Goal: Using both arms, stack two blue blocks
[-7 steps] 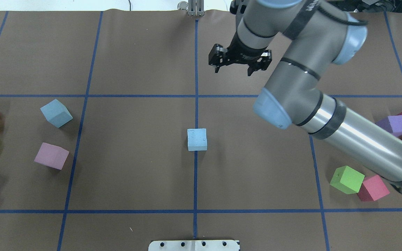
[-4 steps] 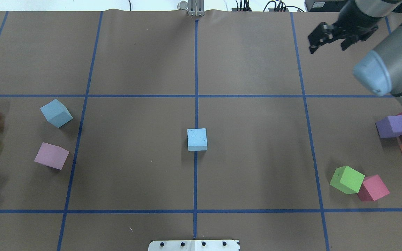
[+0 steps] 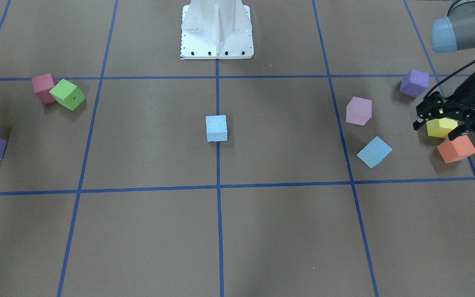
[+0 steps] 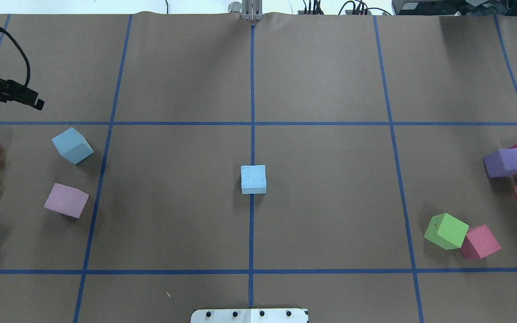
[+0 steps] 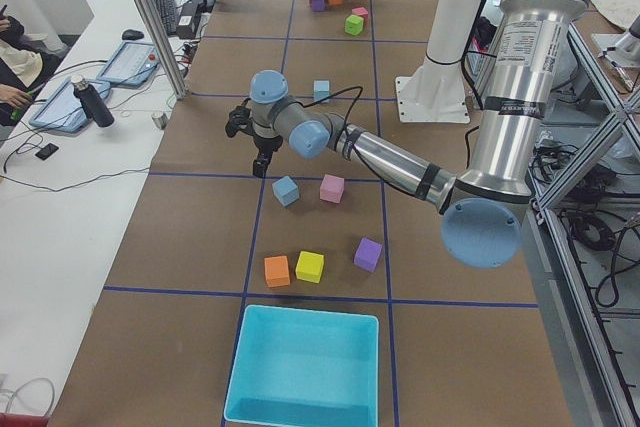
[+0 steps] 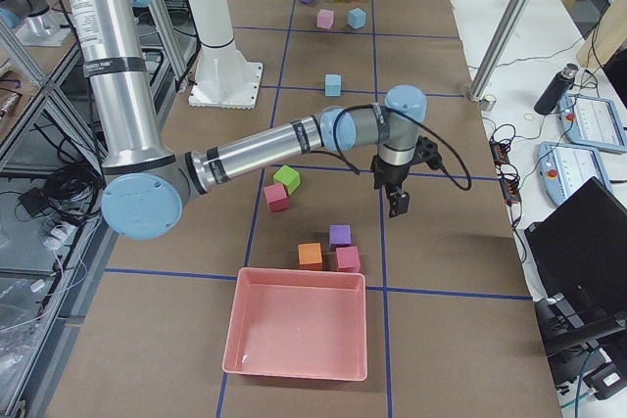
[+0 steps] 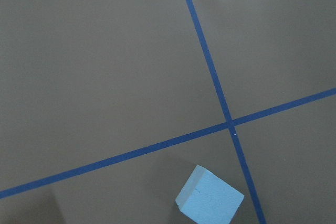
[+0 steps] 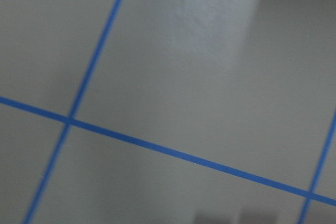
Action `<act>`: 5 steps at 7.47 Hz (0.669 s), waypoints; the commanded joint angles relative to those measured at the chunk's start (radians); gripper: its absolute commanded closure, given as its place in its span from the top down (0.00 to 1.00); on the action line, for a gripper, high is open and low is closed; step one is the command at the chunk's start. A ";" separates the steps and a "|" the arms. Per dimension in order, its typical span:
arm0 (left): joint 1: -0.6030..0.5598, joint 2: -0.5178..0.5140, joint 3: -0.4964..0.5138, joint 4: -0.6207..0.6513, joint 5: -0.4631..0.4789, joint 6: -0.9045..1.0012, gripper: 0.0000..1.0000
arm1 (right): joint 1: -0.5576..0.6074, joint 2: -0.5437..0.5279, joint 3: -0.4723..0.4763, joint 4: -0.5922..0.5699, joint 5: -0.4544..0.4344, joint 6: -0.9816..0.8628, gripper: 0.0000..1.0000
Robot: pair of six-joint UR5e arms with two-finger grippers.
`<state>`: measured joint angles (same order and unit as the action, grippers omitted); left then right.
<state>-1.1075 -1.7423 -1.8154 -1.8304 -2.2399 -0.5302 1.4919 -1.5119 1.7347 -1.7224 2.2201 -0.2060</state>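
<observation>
Straight out from the white pedestal base (image 3: 217,29), on the centre tape line, one blue block (image 4: 253,179) sits square to the grid. The second blue block (image 4: 72,145) lies well off to the base's left side, turned at an angle to the tape and just beside a pale purple cube (image 4: 66,200).

The left gripper (image 3: 433,130) hangs empty with its fingers spread, a little farther from the base than that angled block. Its wrist camera catches most of the block at the bottom of the frame. The right gripper (image 6: 392,188) appears only in the side view, off to the base's right, with its fingers spread.

Both blocks look like matte foam, probably very light, soft and grippy rather than slick. A gentle pinch on two opposite flat faces at about mid-height should do. A hard squeeze would likely dent the block, and a careless touch could nudge it. For the angled one, the wrist probably needs turning first to meet its faces squarely.
</observation>
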 commanded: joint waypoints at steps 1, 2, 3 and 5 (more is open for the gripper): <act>0.089 -0.034 0.028 -0.007 0.054 -0.033 0.98 | 0.099 -0.131 0.026 0.007 0.009 -0.043 1.00; 0.127 -0.043 0.063 -0.012 0.057 0.008 0.98 | 0.099 -0.133 0.022 0.007 0.010 -0.043 1.00; 0.135 -0.074 0.097 -0.009 0.056 0.161 0.98 | 0.099 -0.131 0.023 0.007 0.010 -0.036 1.00; 0.136 -0.101 0.183 -0.015 0.056 0.348 0.97 | 0.099 -0.133 0.025 0.007 0.010 -0.036 1.00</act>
<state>-0.9755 -1.8211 -1.6869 -1.8415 -2.1846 -0.2955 1.5900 -1.6431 1.7591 -1.7151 2.2302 -0.2431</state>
